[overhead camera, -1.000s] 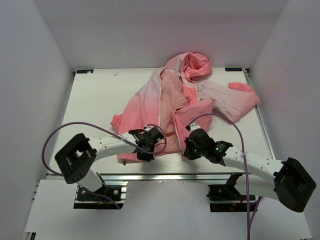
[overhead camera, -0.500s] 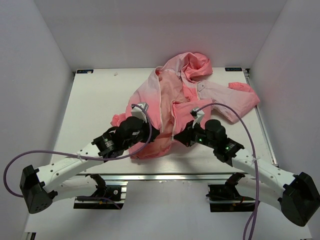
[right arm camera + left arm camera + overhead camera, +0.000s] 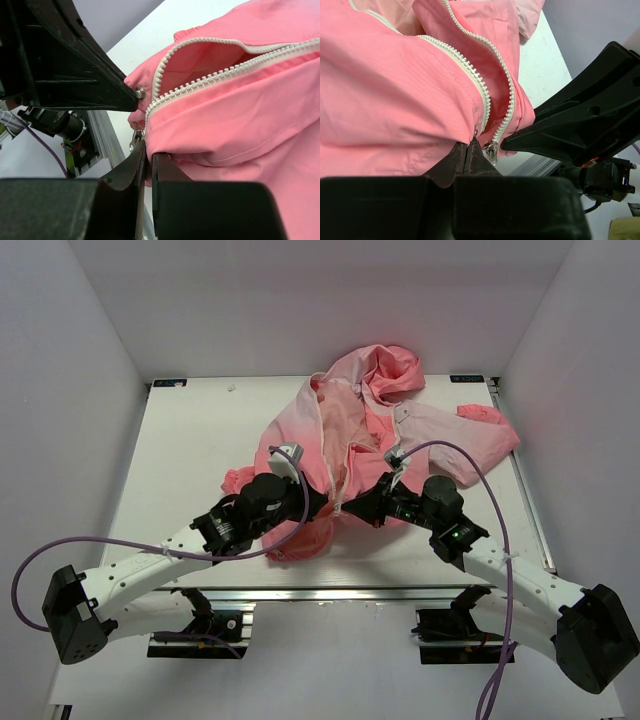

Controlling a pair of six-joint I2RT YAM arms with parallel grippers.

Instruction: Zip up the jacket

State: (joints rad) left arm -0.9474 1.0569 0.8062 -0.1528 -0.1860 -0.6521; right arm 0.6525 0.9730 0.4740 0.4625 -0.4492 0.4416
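Top external: jacket (image 3: 345,435) lengthwise near-to-far, hood (image 3: 385,368) far, left and right jaws clamped on near hem (image 3: 338,512).

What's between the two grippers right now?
The white zipper of the jacket, its bottom ends; left gripper and right gripper pinch fabric either side. Left wrist view shows it.

Item 1: jacket (image 3: 350,430) hem, top view, covered where my left hand (image 3: 318,503) and right hand (image 3: 362,510) meet.
Item 2: zipper slider (image 3: 491,148), half behind my left hand, too small to make out.
Item 3: jacket, both wrist views, cut off at the picture edges.
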